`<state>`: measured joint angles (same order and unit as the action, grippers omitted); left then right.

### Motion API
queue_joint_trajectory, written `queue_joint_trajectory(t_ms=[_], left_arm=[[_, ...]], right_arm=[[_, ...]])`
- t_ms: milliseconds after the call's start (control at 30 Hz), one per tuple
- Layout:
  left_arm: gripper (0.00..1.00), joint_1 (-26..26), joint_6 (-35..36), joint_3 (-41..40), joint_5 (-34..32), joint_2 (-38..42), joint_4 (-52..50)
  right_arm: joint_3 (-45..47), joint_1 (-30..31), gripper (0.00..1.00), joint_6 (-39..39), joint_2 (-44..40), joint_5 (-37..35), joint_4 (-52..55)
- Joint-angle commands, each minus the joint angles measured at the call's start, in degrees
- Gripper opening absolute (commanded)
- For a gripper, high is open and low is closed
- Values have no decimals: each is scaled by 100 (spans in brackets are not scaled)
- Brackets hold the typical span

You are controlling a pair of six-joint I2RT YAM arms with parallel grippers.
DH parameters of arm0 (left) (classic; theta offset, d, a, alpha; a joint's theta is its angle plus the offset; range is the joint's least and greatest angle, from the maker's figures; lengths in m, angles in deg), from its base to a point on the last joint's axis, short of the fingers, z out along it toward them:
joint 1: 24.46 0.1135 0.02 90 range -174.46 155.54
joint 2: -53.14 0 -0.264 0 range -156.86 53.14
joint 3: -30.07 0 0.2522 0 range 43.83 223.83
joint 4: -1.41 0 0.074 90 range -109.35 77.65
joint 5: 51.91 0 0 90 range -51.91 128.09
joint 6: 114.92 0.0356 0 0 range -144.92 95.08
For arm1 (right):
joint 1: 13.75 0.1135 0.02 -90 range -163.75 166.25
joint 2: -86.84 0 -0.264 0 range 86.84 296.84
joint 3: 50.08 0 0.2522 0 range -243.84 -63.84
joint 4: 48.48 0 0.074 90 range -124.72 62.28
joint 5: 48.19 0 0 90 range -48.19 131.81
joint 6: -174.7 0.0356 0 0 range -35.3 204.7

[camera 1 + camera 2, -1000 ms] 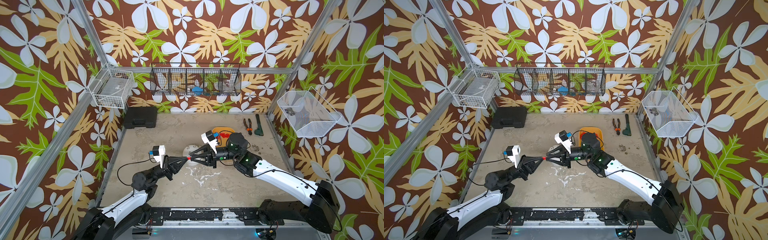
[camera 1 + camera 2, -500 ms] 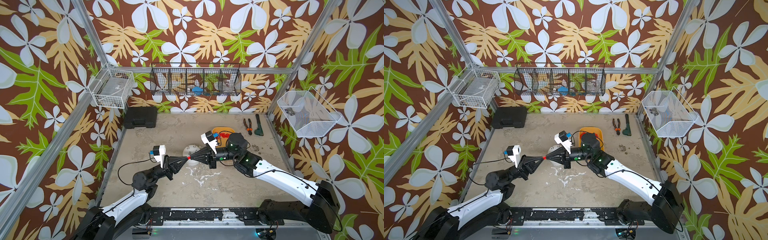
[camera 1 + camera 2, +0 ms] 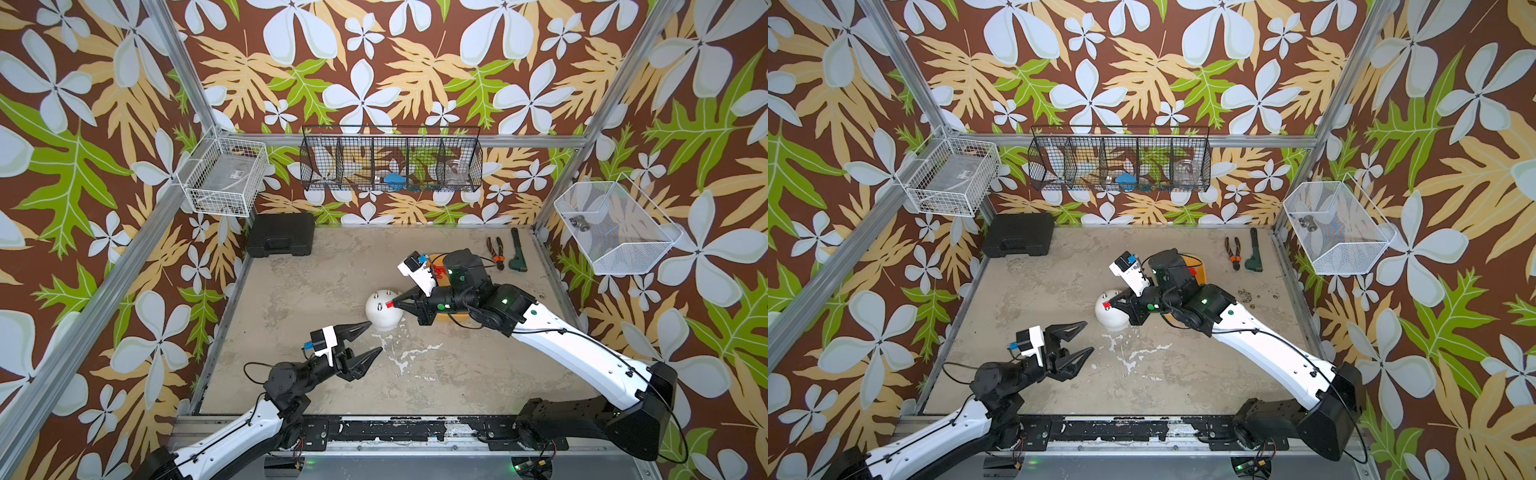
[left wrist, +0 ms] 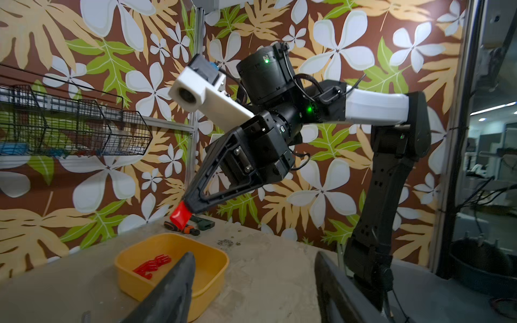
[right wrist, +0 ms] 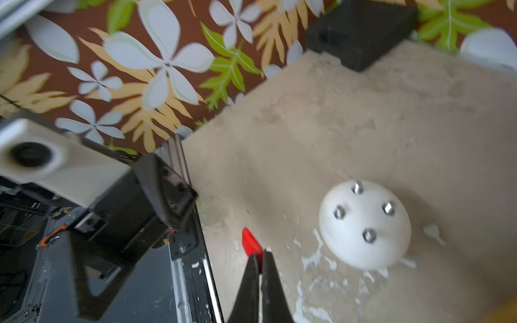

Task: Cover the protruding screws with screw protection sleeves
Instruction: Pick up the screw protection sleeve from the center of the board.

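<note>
A white dome [image 3: 384, 316] stands mid-table, with several thin grey protruding screws [image 5: 369, 235] sticking out of it, all bare. My right gripper [image 3: 395, 304] is shut on one red screw protection sleeve [image 5: 250, 242], which pokes out past its tips just beside the dome in both top views [image 3: 1106, 306]. My left gripper [image 3: 374, 337] hovers open and empty in front of the dome, a short way apart from it. More red sleeves [image 4: 152, 265] lie in a yellow tray [image 4: 128, 282] behind the right arm.
Orange-handled pliers [image 3: 496, 255] and a green tool [image 3: 517, 257] lie at the back right. A black case [image 3: 280, 235] sits at the back left corner. Wire baskets hang on the walls. White flecks mark the table near the dome.
The two grippers met tip to tip on the red sleeve before. Now the left gripper has opened and drawn back toward the front; the right gripper has taken over the sleeve and has moved to the dome.
</note>
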<state>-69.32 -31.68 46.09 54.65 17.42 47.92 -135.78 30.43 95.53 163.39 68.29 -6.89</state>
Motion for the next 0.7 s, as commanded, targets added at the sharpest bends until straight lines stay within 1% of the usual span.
queue_joint_trajectory(t_ms=[0, 67, 133, 267, 333, 400, 567, 667], left_arm=[[68, -471, 1970, 4, -1778, 26, -1004], [69, -514, 2166, 27, -1858, -146, -1025], [70, -569, 2340, 83, -1684, -403, -1028], [71, -871, 2628, 297, -1775, -1009, -994], [71, -976, 2645, 353, -1852, -1182, -848], [71, -985, 2610, 397, -1652, -1258, -770], [70, -1004, 2508, 439, -1390, -1388, -652], [65, -1003, 2447, 476, -1361, -1434, -654]], right_arm=[[-86, 35, 0, -58, 19, -482, 1381], [-175, 74, 0, -116, 91, -459, 1593], [-297, 134, 0, -240, 228, -398, 1817], [-505, 377, 0, -406, 494, -444, 2111], [-567, 439, 0, -450, 573, -410, 2165], [-584, 468, 0, -441, 606, -474, 2117], [-605, 510, 0, -402, 627, -279, 1918], [-611, 561, 0, -368, 672, -239, 1845]])
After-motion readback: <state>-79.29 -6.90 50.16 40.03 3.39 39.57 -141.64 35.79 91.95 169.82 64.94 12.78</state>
